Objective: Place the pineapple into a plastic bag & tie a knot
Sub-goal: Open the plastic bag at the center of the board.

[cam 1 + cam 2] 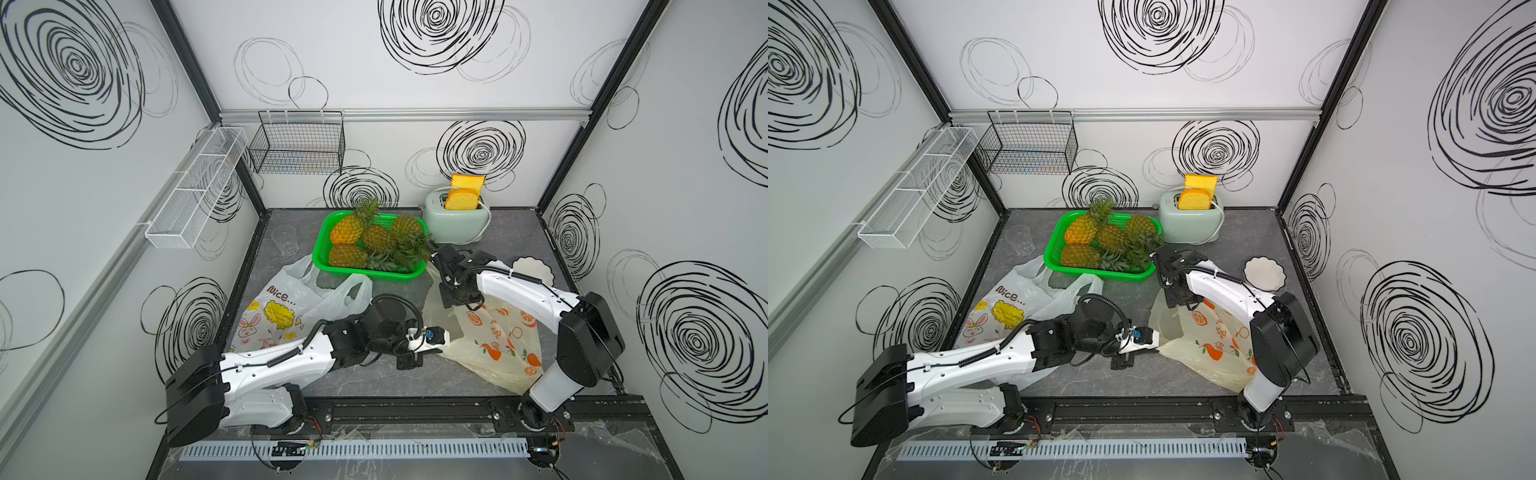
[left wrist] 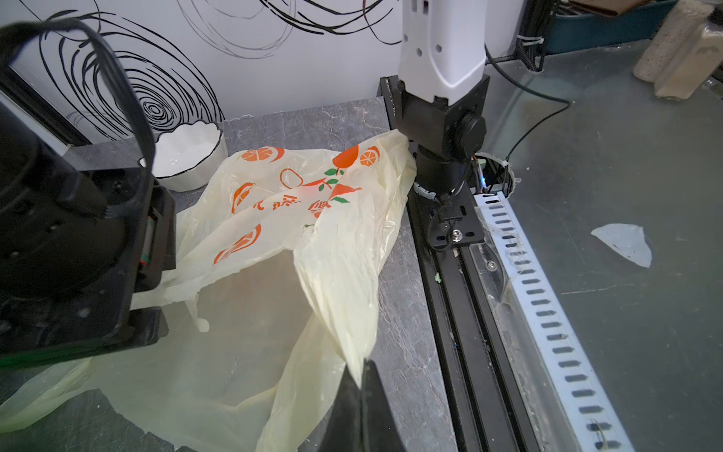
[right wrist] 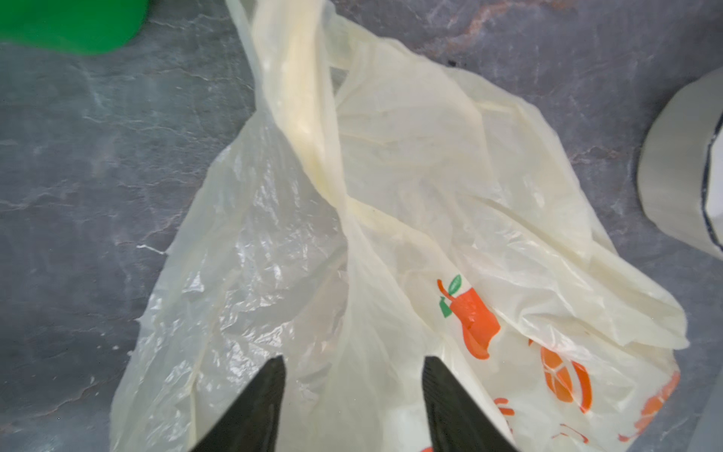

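Note:
Several pineapples (image 1: pixel 347 228) (image 1: pixel 1081 230) lie in a green basket (image 1: pixel 374 276) at the back of the table. A pale yellow plastic bag (image 1: pixel 498 345) (image 1: pixel 1217 336) with orange fruit prints lies crumpled on the right half. My left gripper (image 1: pixel 444 345) (image 2: pixel 362 375) is shut on a pulled-up fold of the bag's edge (image 2: pixel 344 313). My right gripper (image 1: pixel 459 305) (image 3: pixel 354 364) hangs over the bag's far end with its fingers apart. Loose bag film (image 3: pixel 410 176) lies under and between them, with a twisted handle strip running away from the jaws.
A white bag (image 1: pixel 282 307) printed "Nice" lies at the left under my left arm. A clear cup (image 1: pixel 285 240), a mint toaster (image 1: pixel 455 224) holding bread and a white scalloped dish (image 1: pixel 534 270) stand around the basket. A black rail (image 1: pixel 415 411) borders the front edge.

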